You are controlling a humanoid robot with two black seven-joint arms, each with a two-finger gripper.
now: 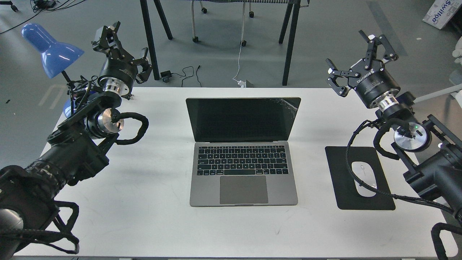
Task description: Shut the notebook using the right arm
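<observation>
**Notebook open, closing not begun**

At far left, the left pincer (124, 48) hangs with fingers apart, holding nothing. Mid-counter (151, 202), the notebook (243, 151) stands open, its dark screen upright and cracked at the far right corner. Right of it, the right pincer (355, 59) hovers spread wide and empty, well clear of the lid. The whole closing move remains.

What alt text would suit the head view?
An open notebook, its dark screen cracked at one corner, sits mid-table between two raised arms; the right gripper and left gripper both hang open. A white mouse lies on a black pad.
</observation>
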